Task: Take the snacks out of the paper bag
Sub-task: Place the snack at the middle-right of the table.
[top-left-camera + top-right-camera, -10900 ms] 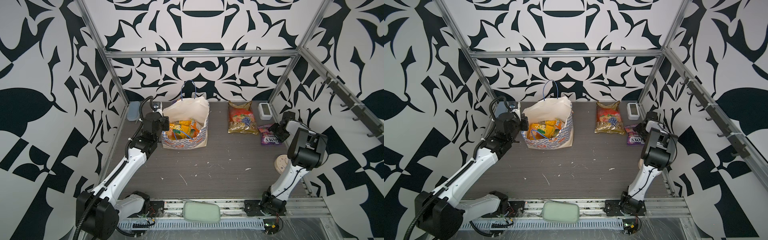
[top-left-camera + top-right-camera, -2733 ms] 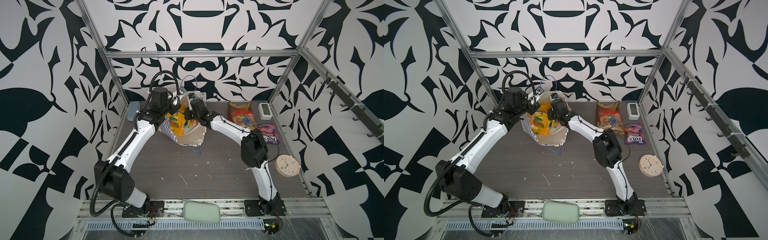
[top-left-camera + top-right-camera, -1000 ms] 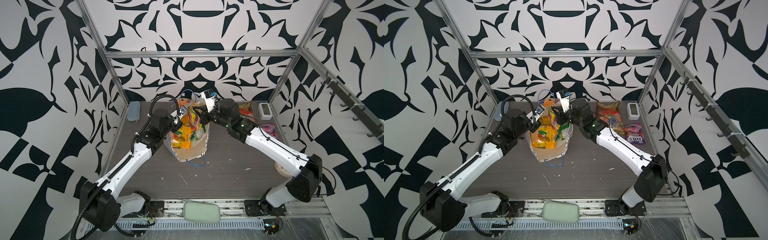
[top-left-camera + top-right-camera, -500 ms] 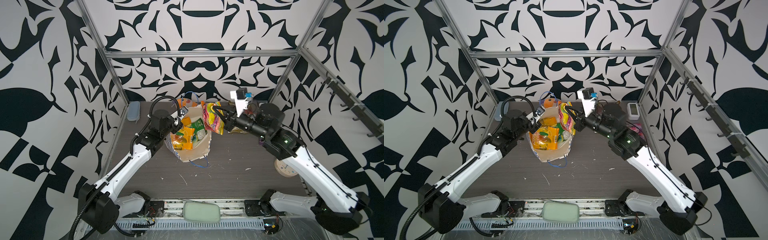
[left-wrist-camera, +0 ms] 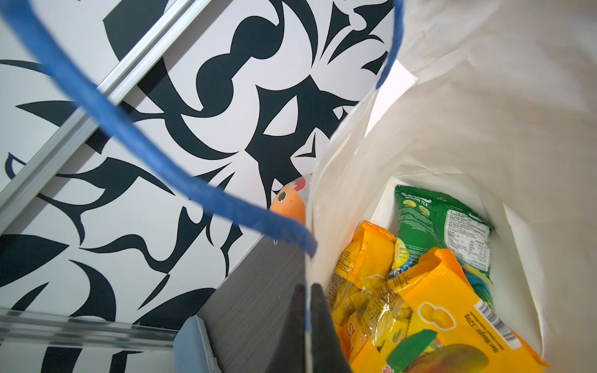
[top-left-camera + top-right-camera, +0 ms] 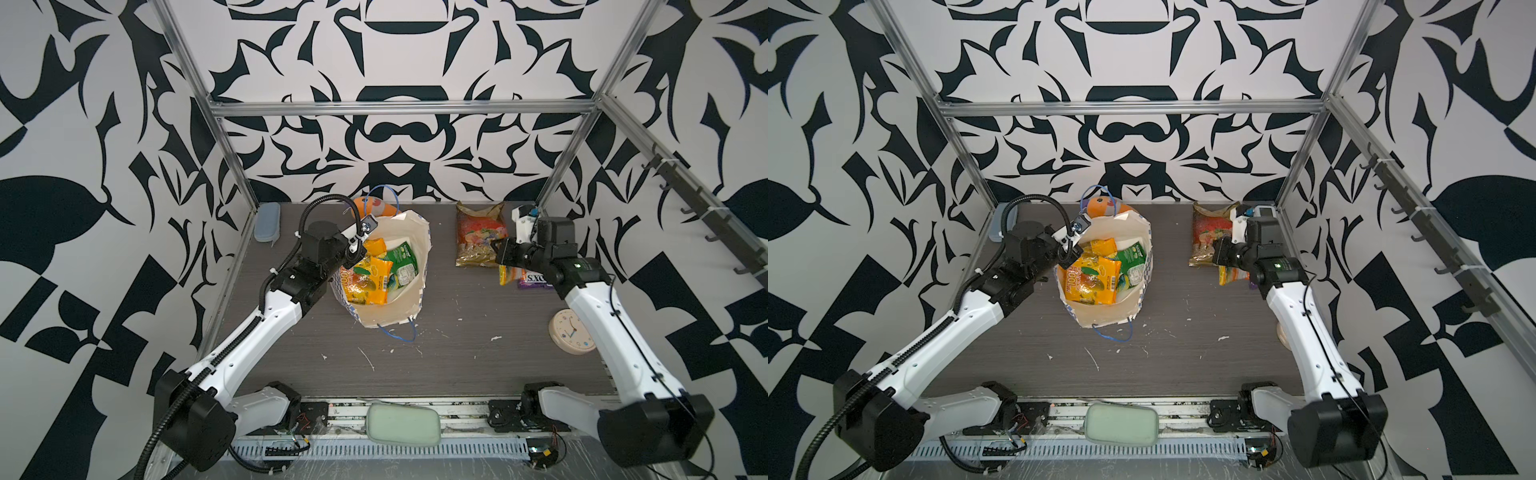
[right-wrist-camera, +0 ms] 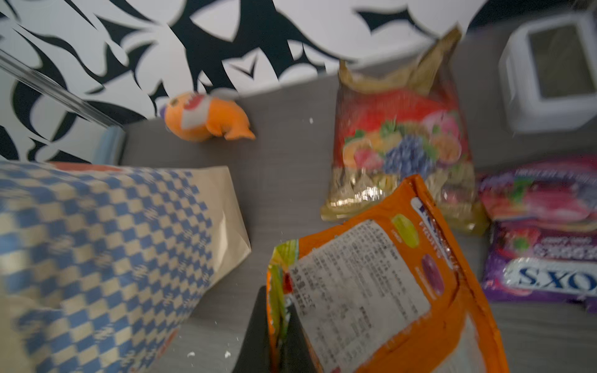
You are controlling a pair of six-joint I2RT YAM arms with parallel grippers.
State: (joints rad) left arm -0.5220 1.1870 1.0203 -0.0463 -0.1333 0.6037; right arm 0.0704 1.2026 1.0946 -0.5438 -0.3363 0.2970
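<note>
The left end effector (image 5: 308, 306) is pinched shut on the rim of the paper bag (image 6: 390, 316), one finger inside the paper wall and one outside. The bag's mouth gapes wide in both top views. Inside the bag lie a large yellow-orange packet (image 6: 368, 282), a second yellow-orange packet (image 6: 376, 247) tucked behind it, and a green packet (image 6: 401, 266) against the far wall. Well away from the bag, on the right arm's side, the right end effector (image 7: 277, 323) is closed on the edge of an orange packet (image 7: 371, 284), which hangs from it. I cannot tell whether this packet touches the bench (image 6: 457, 353). Just beyond it lie the gold-red fruit-print bag (image 6: 478, 237) and a purple FOX'S packet (image 7: 542, 277), both flat on the bench. An orange plush toy (image 6: 365, 205) sits right behind the bag.
</note>
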